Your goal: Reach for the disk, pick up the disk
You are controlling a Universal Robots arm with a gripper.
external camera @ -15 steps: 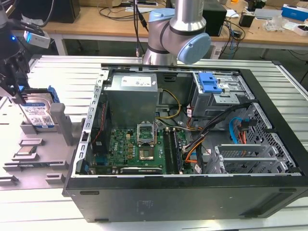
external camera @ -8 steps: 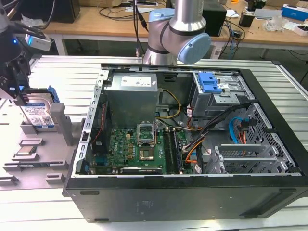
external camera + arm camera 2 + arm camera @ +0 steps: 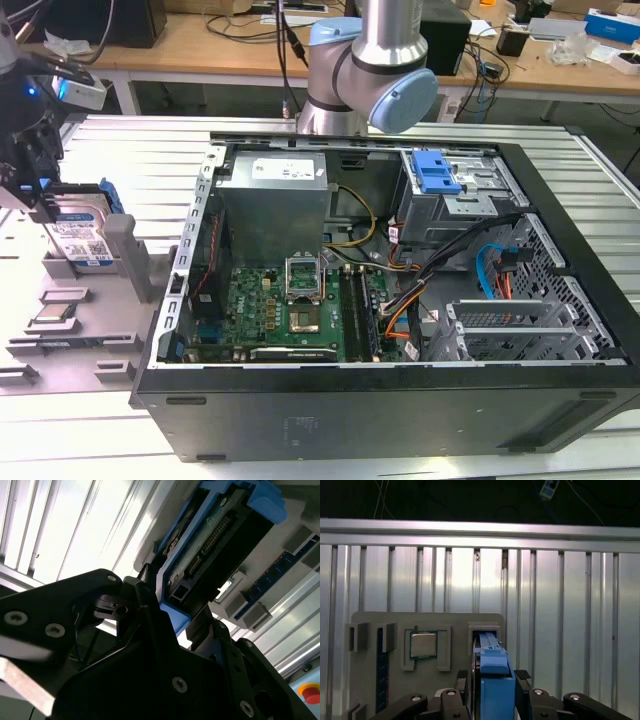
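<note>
**Claw clamped on the upright disk at the table's left edge**

At the exterior view's left, the gripper [image 3: 493, 682] has its jaws pinched on the disk [image 3: 82, 240]. A black finger [image 3: 522, 680] lies against each flat side of the blue bracket.

The disk stands on edge in a slot of a grey holder [image 3: 125, 245]. The holder lies on the ribbed metal table [image 3: 130, 150], near that table's left edge in the exterior view. The disk's white-and-blue label faces the exterior camera. Its print is too small to read.

In the second wrist view the connector end, with its row of pins, faces the camera. The disk's long axis appears to run from the claw down into the slot, with the thin edge toward the gripper.

Beside the slot, a small square processor chip [image 3: 423, 644] lies flat in its own recess of the holder.

Further right, the open black computer case [image 3: 400, 420] takes up the middle of the table. The power supply inside it carries a white label [image 3: 290, 172], and its writing cannot be made out. A blue plastic latch [image 3: 435, 172] sits on the drive cage at the case's far right corner. The arm [image 3: 370, 70] rises behind the case at the table's far edge.
</note>
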